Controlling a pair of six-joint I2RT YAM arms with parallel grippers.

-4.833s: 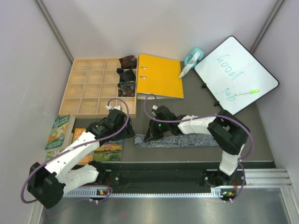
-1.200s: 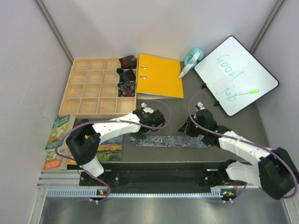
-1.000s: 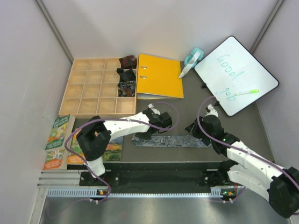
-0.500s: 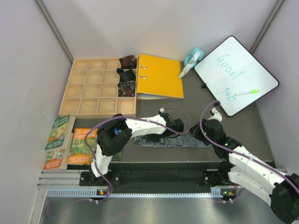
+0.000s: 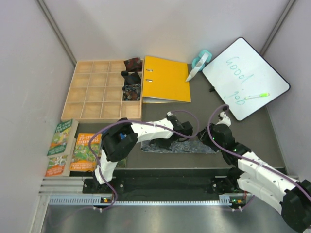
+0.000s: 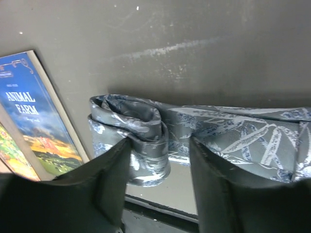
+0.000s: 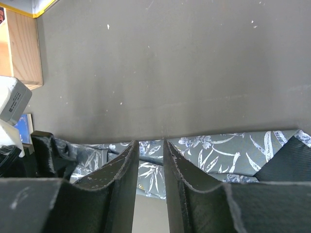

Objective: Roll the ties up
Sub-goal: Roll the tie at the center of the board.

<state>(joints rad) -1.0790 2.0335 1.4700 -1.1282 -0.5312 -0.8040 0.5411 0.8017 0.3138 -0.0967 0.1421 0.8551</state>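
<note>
Silvery grey-blue patterned fabric, a narrow necktie (image 5: 200,147), lies stretched left to right on the dark surface (image 5: 194,104), just beyond the arm bases and about midway across the scene. Its left end is wound into a small loose roll (image 6: 131,128), close to a paperback titled Animal Farm (image 6: 34,121). The left arm (image 5: 155,128) reaches across to it, and the left jaws stand well apart around that roll. One side is against the cloth and a clear gap shows on the other, so they grip nothing. The right arm (image 5: 252,162) comes in from the right. Its jaws are nearly together with only a thin slit between them, their tips at the far edge of the flat stretch of tie, left of its dark ribbed tip (image 7: 286,162). They do not pinch the cloth. At far left sits a pale wooden tray of square compartments (image 5: 92,94), whose right-hand column holds three small rolled ties: dark red (image 5: 132,63), black (image 5: 130,76) and dark speckled (image 5: 131,92). A yellow ring binder (image 5: 167,80) lies just right of the tray, and a whiteboard (image 5: 245,77) is at far right.
</note>
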